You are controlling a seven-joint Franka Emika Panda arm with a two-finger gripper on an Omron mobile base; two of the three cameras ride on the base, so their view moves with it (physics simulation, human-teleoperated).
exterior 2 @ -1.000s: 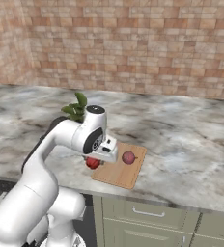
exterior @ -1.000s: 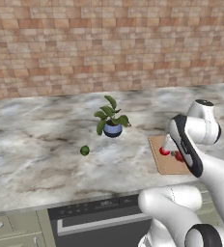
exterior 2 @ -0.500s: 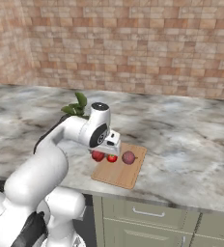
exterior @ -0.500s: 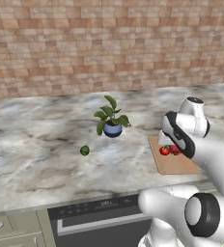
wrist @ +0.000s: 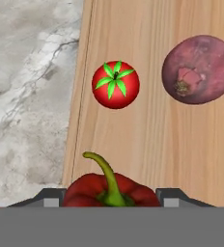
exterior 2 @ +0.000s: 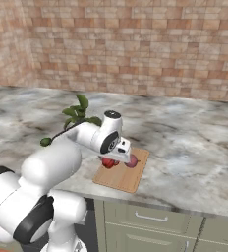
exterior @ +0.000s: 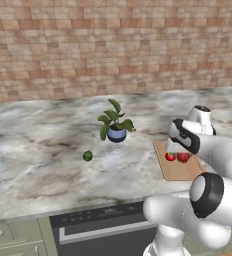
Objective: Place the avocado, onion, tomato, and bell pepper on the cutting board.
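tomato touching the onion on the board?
Apart. The hand view shows bare board between the tomato and the onion.

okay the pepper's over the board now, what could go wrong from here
The bell pepper, between the gripper's fingers, sits near the cutting board's left edge; released there, it might roll onto the counter. It could also knock the tomato just ahead. The avocado lies far off to the left, in front of the potted plant.

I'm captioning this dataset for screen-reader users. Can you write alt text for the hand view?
Seen from above, a red bell pepper with a curved green stem sits between the gripper fingers over a wooden cutting board. Farther along the board lie a tomato and a purplish onion, with marble counter beside it.
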